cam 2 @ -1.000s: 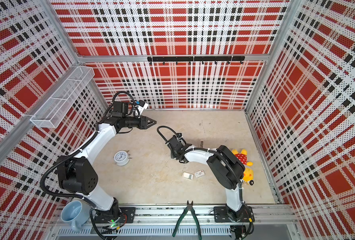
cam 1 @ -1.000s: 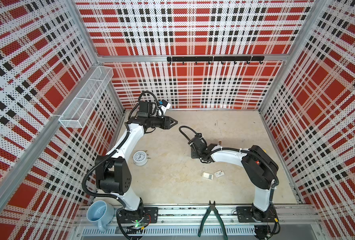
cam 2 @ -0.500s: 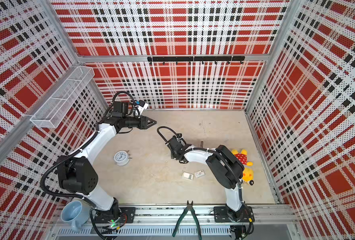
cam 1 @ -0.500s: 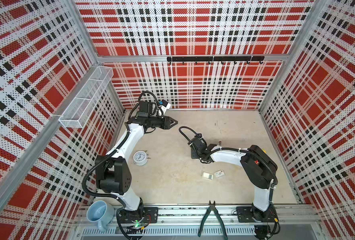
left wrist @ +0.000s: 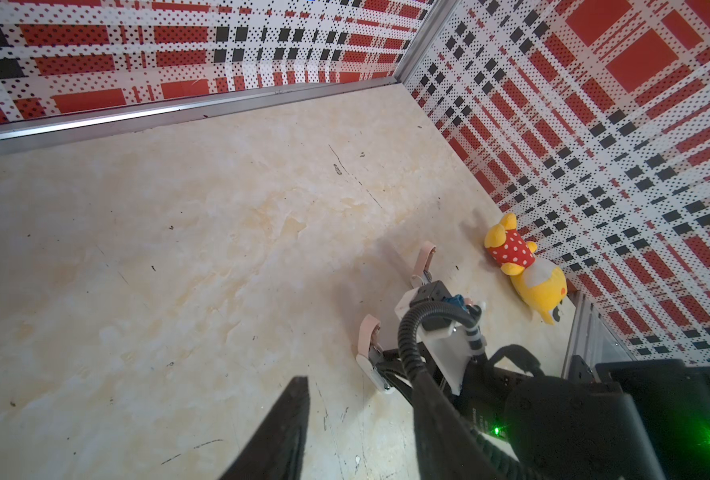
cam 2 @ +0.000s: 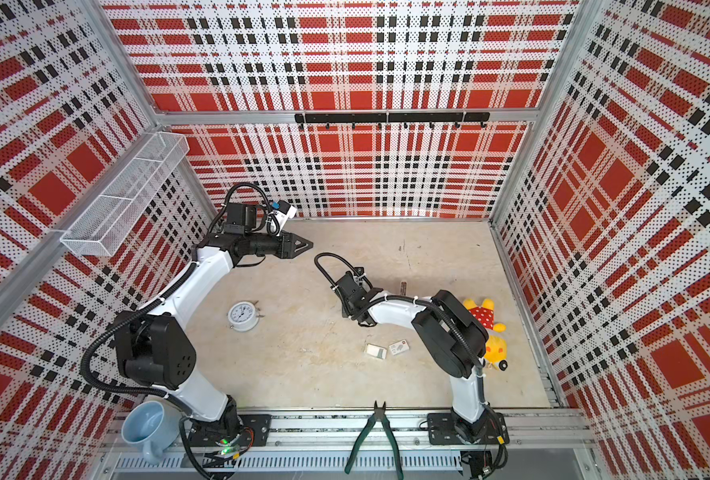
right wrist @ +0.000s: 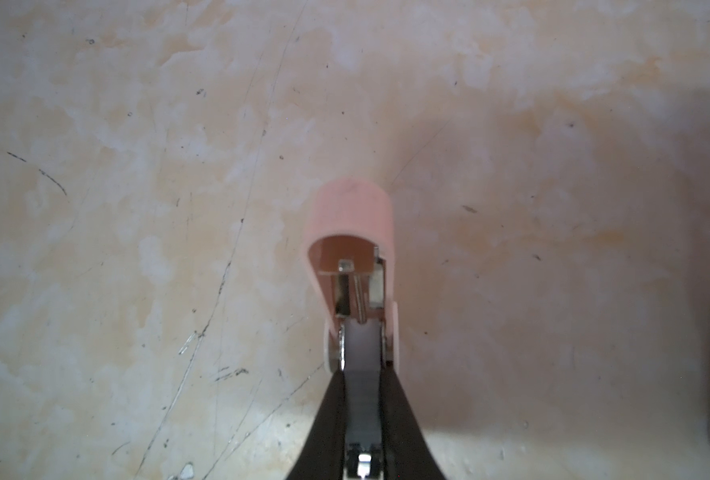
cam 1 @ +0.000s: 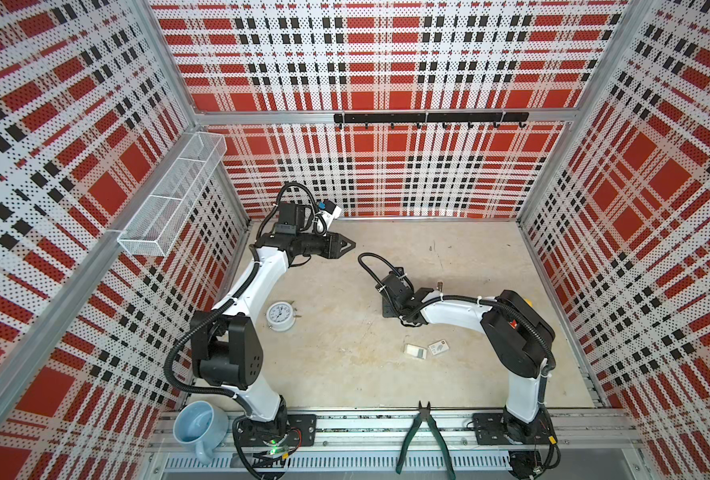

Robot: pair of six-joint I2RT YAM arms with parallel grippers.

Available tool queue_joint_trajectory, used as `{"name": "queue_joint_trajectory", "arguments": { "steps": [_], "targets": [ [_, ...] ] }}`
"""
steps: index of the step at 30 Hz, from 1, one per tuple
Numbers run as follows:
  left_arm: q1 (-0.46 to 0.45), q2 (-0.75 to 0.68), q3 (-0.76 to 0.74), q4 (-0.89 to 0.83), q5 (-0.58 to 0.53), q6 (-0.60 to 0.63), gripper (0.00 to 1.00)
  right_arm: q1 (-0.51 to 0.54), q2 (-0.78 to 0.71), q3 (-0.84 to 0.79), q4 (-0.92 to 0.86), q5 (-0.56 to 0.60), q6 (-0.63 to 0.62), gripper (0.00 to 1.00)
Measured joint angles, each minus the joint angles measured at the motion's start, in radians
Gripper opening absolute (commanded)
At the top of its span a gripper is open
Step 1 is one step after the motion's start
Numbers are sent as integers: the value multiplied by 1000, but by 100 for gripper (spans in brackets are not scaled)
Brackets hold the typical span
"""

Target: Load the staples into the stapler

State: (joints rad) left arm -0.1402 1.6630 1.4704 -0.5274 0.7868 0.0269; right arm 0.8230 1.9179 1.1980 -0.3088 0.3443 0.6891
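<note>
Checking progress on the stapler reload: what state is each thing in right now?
stapler: hinged open, held by the right end effector
right end effector: shut on the stapler
left end effector: raised, part open
staples: lying on the table, not yet loaded
pliers: handles spread
plush toy: lying down

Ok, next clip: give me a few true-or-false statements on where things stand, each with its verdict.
1. The right gripper is shut on the pink stapler. True.
2. The pliers lie beside the clock. False: they lie on the front rail.
3. The blue cup hangs on the hook rail. False: it sits by the left arm's base.
4. The plush toy lies near the right wall. True.
5. The staples lie on the table beside the white sleeve. True.
</note>
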Motion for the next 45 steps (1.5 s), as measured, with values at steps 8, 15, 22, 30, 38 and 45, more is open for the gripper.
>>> {"name": "queue_joint_trajectory", "arguments": {
  "steps": [8,15,22,30,38,45],
  "targets": [
    [0,0,0,0,0,0,45,0,0,-2,2,0,7,17],
    [0,0,-2,1,0,0,45,0,0,-3,4,-1,10,18],
    [0,0,-2,1,2,0,45,0,0,-9,13,-1,12,18],
    [0,0,-5,2,3,0,45,0,0,-12,16,-1,14,20],
    [0,0,-10,3,3,0,45,0,0,-13,16,-3,15,24],
    [1,0,-10,3,3,0,45,0,0,-14,17,-3,13,30]
  ]
}}
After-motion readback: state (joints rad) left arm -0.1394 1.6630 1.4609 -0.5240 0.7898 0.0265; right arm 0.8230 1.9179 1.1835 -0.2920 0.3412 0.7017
